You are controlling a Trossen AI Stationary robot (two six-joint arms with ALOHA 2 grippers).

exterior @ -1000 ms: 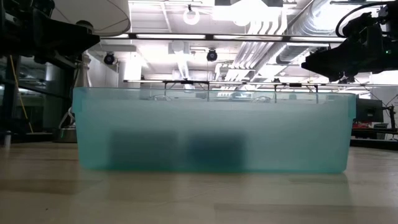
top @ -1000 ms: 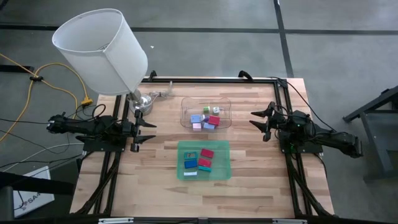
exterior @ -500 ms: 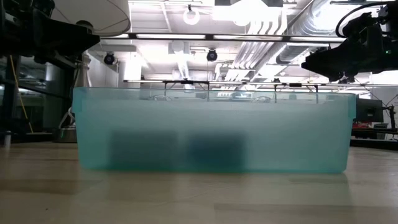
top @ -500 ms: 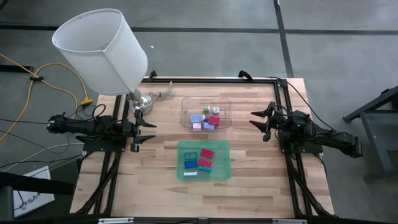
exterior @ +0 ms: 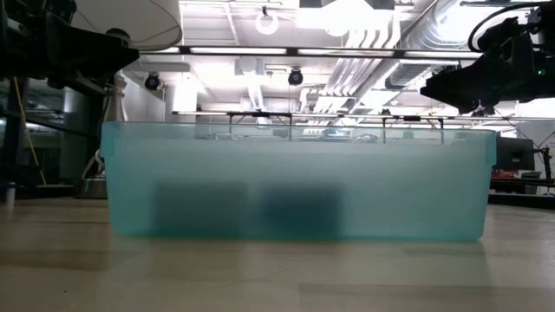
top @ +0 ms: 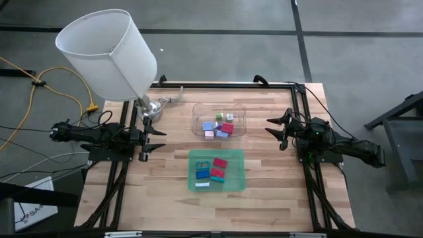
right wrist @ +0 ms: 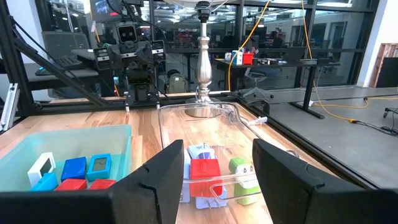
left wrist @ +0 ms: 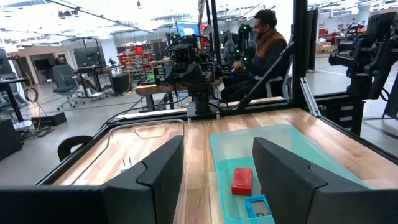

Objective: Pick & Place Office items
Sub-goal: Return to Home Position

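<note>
Looks like wind-down time: both arms sit pulled back at the table [top: 264, 192] edges, left gripper [top: 158, 139] at 9 o'clock, right gripper [top: 269, 127] at 3, both part open and empty. The office items [top: 220, 162] are split between the clear tray [top: 195, 109] at 12 and the green tray [top: 234, 182] at 6. Next move, I'd guess, is just parking without clipping a tray. The low view only gives the green wall; the high view shows the actual blocks.
</note>
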